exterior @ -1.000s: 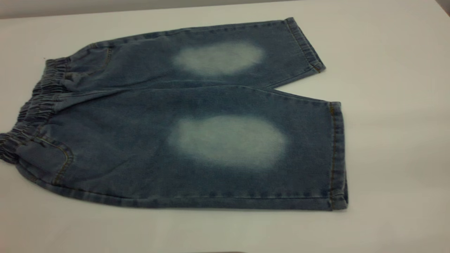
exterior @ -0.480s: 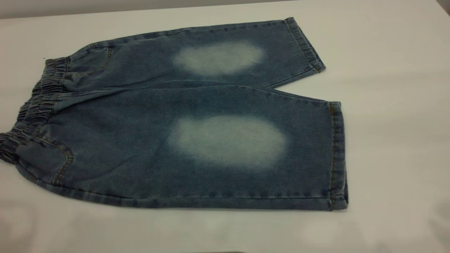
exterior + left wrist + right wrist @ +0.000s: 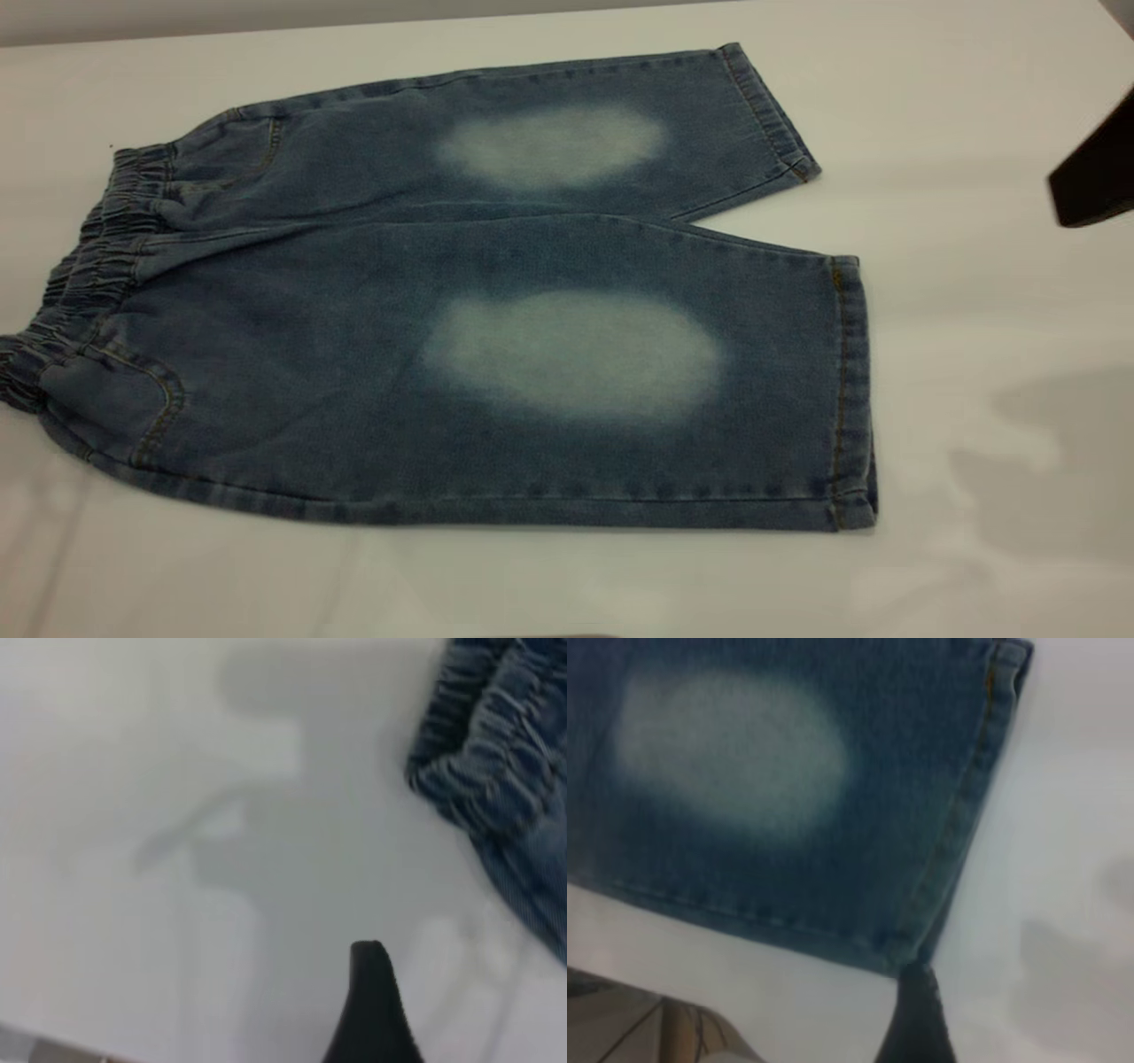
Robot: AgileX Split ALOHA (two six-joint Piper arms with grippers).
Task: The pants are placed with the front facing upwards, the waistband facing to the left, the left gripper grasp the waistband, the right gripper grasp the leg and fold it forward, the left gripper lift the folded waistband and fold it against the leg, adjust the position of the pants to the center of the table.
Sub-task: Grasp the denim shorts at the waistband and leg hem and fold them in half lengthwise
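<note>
- The pants (image 3: 496,301) lay flat and front-up on the table (image 3: 974,106), unfolded, both legs pointing to the exterior view's right.
- The waistband (image 3: 89,266) ran along the garment's left end, gathered and ruffled, its lowest stretch reaching that view's left border.
- The two leg hems sat at the right: the far leg's hem angled near the table's back, the near leg's hem (image 3: 850,390) running almost straight toward the front.
- Bare tabletop lay open on the right of the hems and along the front of the near leg; at the back only a narrow strip separated the far leg from the table's rear edge.
- The right gripper (image 3: 1094,182) showed as a dark block at the exterior view's right border, well apart from the hems; in its wrist view one dark fingertip (image 3: 917,1019) sat just beside the near leg's hem corner. Whether its fingers were apart or together could not be told.
- The left gripper (image 3: 372,1005) showed only one black fingertip in its wrist view, over bare table near the waistband (image 3: 483,744) without touching it; its finger state could not be told either.
</note>
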